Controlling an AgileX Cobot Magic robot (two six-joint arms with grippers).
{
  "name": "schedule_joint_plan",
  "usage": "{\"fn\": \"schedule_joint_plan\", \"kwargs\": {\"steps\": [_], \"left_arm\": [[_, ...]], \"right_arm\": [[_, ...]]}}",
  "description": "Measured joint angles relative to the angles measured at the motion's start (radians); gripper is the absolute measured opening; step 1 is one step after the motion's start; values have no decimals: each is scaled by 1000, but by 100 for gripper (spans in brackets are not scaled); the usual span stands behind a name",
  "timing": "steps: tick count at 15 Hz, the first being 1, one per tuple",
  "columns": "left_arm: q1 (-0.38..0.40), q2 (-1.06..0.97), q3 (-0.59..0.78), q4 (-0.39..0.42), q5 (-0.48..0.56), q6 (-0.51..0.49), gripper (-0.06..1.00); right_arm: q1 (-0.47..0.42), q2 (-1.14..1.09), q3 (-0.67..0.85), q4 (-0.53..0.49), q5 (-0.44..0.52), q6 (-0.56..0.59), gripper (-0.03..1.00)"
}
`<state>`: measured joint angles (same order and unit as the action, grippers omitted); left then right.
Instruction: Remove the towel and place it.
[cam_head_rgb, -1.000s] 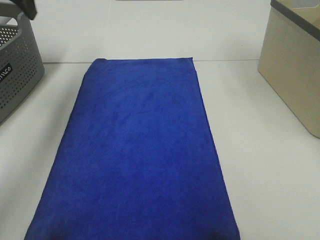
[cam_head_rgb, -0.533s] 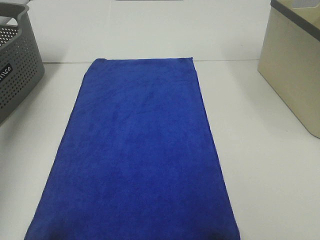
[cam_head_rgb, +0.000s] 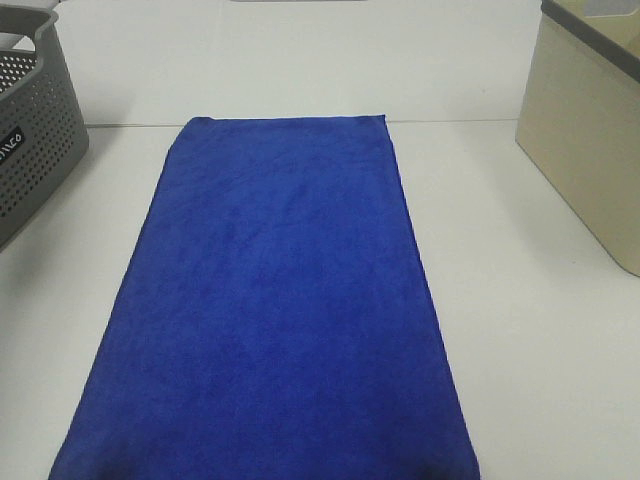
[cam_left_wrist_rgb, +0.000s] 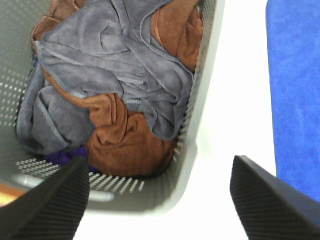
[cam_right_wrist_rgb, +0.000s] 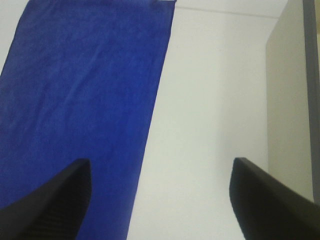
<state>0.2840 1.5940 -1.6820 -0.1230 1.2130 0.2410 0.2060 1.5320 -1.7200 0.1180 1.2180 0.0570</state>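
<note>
You had the towel (cam_head_rgb: 275, 310) spread flat on the worktop (cam_head_rgb: 530, 300) — placed, seemingly — both grippers' fingers (cam_left_wrist_rgb: 47, 205) apart, empty.

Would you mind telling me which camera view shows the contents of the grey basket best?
The left wrist view: it looks into the grey basket at crumpled grey cloth and brown cloth. The exterior high view shows only the perforated outer wall; the right wrist view shows none of it.

Royal-blue towel (cam_head_rgb: 275, 310), grey perf. basket (cam_head_rgb: 35, 140)
</note>
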Motion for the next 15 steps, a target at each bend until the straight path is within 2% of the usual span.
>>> {"fn": "schedule_joint_plan", "kwargs": {"steps": [5, 8, 11, 15], "left_arm": [[0, -373, 319, 0, 1, 8, 73], [0, -571, 536, 1, -4, 8, 73], [0, -821, 740, 17, -67, 24, 73], [0, -1064, 948, 36, -175, 88, 74]], "right_arm": [[0, -397, 471, 0, 0, 6, 75], [0, -614, 701, 1, -27, 5, 75], [0, -819, 899, -18, -163, -3, 75], [0, -1006, 1061, -34, -189, -57, 75]]}}
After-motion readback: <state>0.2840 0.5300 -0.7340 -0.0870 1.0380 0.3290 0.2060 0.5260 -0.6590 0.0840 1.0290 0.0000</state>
